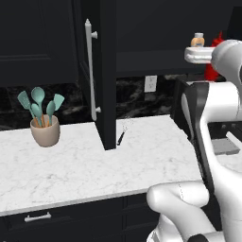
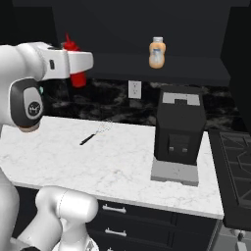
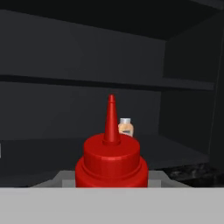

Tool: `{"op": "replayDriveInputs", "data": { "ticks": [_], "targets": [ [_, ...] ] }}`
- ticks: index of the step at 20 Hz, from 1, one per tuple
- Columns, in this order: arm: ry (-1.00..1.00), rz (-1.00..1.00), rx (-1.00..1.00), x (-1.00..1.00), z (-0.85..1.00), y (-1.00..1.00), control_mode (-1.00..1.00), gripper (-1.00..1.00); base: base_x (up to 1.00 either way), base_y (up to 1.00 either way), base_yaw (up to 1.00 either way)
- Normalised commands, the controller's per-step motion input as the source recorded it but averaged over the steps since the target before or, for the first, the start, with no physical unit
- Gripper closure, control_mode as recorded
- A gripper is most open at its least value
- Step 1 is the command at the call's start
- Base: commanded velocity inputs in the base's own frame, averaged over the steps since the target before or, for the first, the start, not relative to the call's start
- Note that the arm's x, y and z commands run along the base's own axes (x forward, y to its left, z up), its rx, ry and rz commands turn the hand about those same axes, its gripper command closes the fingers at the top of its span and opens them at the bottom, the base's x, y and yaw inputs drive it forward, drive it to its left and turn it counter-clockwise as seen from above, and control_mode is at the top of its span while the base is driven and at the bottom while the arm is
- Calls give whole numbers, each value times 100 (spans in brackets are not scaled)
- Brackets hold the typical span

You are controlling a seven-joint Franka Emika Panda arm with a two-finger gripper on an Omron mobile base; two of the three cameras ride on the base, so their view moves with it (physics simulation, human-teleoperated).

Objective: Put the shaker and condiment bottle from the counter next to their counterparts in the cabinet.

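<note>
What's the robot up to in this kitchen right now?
The white arm's end effector is shut on the all-red squeeze bottle with the pointed nozzle, held upright up at the open black wall cabinet. Ahead on the dark shelf stands a small orange-amber bottle with a pale cap. Down on the white marble counter lie a small whisk and a black appliance.

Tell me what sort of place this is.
A rendered home kitchen, most likely: a white marble counter above black drawers, a pot of teal utensils, a stove at the counter's end, and an open black wall cabinet.
</note>
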Motion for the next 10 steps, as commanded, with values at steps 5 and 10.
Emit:
{"op": "replayDriveInputs", "data": {
  "ticks": [5,10],
  "targets": [
    [4,0,0,62,-9,7,-100,100,0,0,0],
    [10,1,0,57,-9,4,-100,100,0,0,0]
  ]
}}
